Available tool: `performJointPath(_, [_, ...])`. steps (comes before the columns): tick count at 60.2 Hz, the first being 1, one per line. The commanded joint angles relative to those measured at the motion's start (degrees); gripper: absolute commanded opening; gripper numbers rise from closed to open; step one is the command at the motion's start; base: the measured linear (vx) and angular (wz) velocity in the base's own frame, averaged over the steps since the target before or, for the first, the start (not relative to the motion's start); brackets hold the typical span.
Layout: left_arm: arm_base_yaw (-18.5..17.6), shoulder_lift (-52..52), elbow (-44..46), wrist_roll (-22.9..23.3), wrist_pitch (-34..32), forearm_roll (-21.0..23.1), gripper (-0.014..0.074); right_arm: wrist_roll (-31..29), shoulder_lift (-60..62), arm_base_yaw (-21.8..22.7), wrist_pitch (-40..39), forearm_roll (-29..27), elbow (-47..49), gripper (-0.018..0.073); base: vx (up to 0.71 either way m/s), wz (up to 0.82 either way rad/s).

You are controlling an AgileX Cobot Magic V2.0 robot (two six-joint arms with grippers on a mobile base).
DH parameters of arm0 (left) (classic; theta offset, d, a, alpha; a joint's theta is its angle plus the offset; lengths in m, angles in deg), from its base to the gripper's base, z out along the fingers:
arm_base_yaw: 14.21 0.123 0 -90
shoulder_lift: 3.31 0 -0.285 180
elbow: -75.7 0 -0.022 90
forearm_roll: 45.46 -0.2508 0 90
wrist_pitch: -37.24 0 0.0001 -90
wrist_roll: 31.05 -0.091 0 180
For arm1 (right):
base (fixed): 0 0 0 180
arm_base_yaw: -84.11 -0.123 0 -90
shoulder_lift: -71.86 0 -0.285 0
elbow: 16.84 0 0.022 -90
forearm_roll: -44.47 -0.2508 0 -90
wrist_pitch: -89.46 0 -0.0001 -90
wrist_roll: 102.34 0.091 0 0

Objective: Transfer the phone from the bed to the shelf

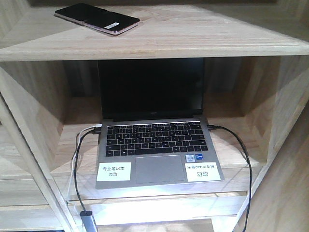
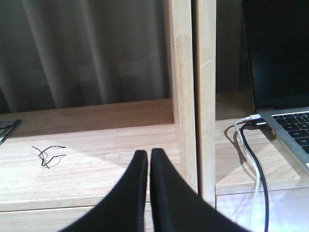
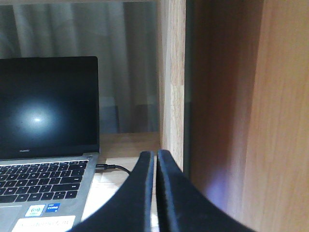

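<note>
The phone [image 1: 96,18], a thin glossy black slab with a pinkish rim and a small white sticker, lies flat on the top board of the light wooden shelf [image 1: 193,34], at its left. No gripper touches it. Neither gripper shows in the front view. My left gripper [image 2: 148,153] is shut with nothing in it, low before the shelf upright [image 2: 190,96]. My right gripper [image 3: 155,154] is shut and empty too, close to the compartment's right wall [image 3: 171,87]. The bed is out of view.
An open grey laptop [image 1: 154,145] with a dark screen fills the compartment below the phone. Black and white cables [image 1: 79,159] run from its sides over the board's front edge. A small tangle of thin black wire [image 2: 47,155] lies on the left compartment's board.
</note>
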Motion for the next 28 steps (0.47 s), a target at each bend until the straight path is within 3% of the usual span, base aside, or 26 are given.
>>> performJointPath(1, [0.07,-0.57,1.32,0.33,-4.09,0.52,0.0001,-0.47,0.7,0.44,-4.7,0.34,-0.25,-0.0006,0.0,0.0])
performJointPath(28, [0.07,-0.57,1.32,0.33,-4.09,0.52,0.0001,-0.47,0.7,0.44,-4.7,0.34,-0.25,-0.0006,0.0,0.0])
